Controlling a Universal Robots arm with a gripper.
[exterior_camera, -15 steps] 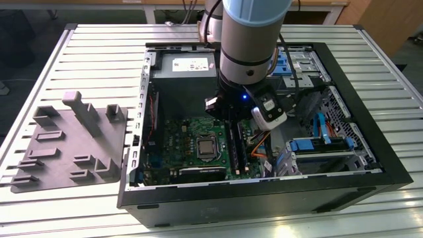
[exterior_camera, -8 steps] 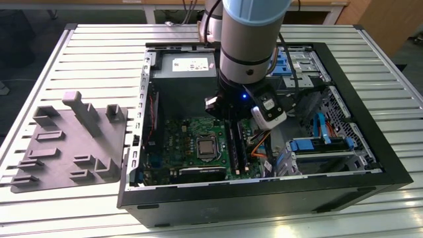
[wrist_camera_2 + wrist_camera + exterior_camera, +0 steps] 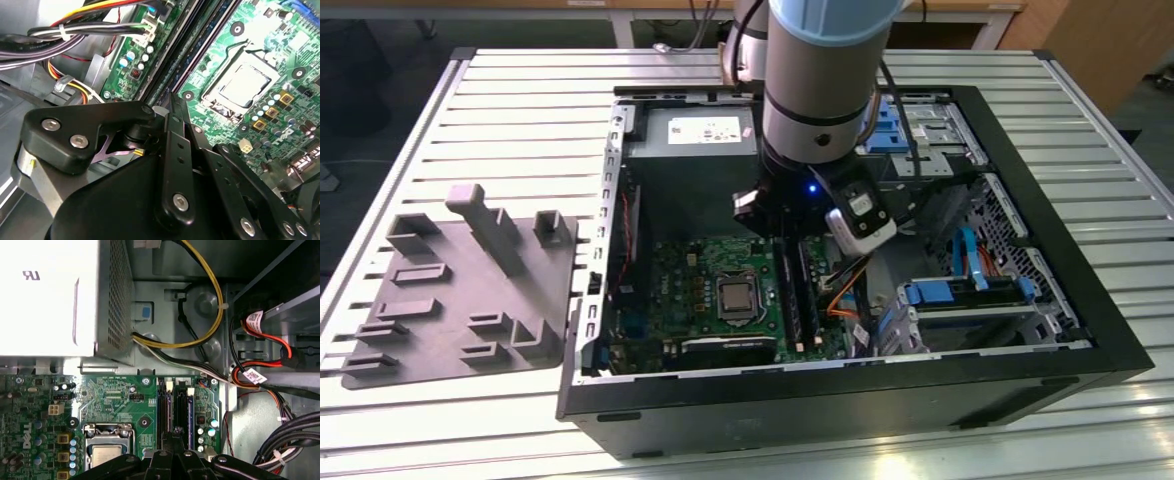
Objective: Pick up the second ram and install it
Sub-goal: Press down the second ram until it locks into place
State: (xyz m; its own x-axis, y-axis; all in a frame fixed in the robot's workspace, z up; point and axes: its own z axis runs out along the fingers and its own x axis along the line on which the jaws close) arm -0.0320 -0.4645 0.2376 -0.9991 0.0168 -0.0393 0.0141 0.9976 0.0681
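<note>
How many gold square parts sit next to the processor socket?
3 gold square parts, in one row beside the processor socket, on its side away from the memory slots. More may be hidden.

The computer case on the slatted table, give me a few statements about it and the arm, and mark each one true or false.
1. The computer case lies open on its side, with the green motherboard exposed. True.
2. The gripper is over the grey foam tray. False: it is down inside the case, above the memory slots beside the processor socket.
3. The grey foam tray sits at the exterior view's left of the case. True.
4. The processor socket is covered by a fan. False: its metal top is bare.
5. Yellow cables run from the power supply. True.
</note>
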